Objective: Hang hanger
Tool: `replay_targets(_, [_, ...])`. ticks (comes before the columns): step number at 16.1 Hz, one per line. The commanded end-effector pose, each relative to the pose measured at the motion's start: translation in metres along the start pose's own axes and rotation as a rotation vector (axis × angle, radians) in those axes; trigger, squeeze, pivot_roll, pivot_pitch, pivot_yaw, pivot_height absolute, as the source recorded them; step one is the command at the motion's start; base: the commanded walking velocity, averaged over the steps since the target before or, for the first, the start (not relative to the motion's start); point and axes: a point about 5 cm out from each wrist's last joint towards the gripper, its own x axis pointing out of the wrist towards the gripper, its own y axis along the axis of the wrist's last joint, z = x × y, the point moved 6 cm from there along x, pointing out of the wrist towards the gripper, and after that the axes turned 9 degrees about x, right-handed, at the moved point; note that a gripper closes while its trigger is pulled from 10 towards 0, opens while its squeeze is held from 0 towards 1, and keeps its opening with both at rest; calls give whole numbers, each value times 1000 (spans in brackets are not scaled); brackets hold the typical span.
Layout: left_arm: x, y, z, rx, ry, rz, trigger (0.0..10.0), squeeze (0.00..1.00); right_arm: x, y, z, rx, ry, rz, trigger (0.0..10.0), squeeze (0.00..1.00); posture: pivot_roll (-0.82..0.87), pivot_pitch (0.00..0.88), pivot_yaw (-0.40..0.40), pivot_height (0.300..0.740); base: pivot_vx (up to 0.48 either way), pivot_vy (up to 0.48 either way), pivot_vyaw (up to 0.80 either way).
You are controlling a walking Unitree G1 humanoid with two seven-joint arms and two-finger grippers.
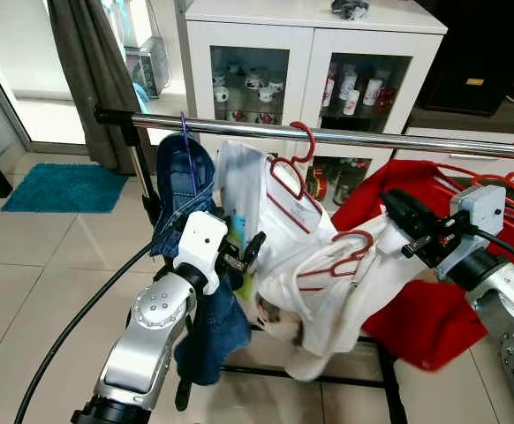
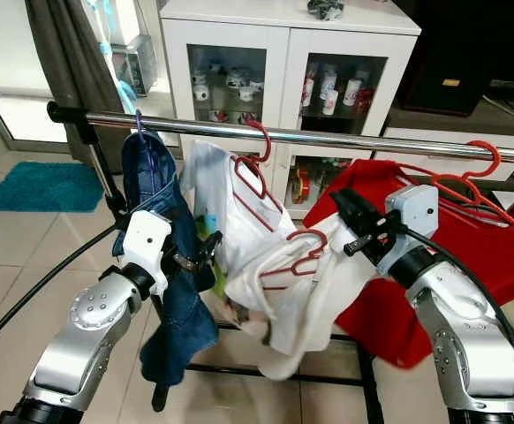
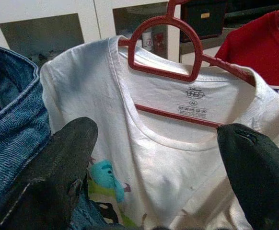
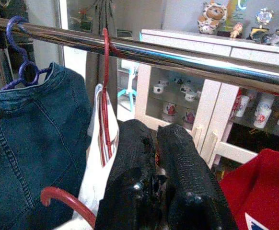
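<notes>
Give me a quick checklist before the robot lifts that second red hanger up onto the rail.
1. Right gripper grip on the loose red hanger: cannot tell; its fingers look closed together, but contact is hidden.
2. Loose hanger's hook on the metal rail: not ok, it hangs below the rail.
3. White T-shirt on that hanger: not ok, it sags and bunches.
4. Free rail space: ok, a bare stretch lies between the hung red hanger and the red shirt.
5. Left gripper: ok, open, beside the denim garment.
</notes>
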Motion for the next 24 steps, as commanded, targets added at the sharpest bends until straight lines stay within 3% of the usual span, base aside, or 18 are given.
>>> replay_targets(1, [2,5,1,4,-9,11,10000,0,-4,5,0,4,-11,16,10000,0,-167,0,-3,740,0,-270,0])
replay_targets(6, [-7,1,0,3,-9,-4,10000,0,-7,-36,-28,122,-15,-82,10000,0,-151,0,-6,740,0,-267,0])
replay_targets(9, [-8,-2,-4,-31,15,-22,10000,0,-3,-49,-27,148,-83,-103,10000,0,-142,0,-8,740,0,0,0])
replay_targets(13, [-10,-1,-14,-35,52,-31,10000,0,7,-51,-28,179,-125,-90,10000,0,-130,0,-1,740,-61,0,0])
replay_targets(24, [-2,2,-10,-27,-8,-34,10000,0,9,-46,-24,167,-160,-72,10000,0,-148,0,43,740,-219,0,0])
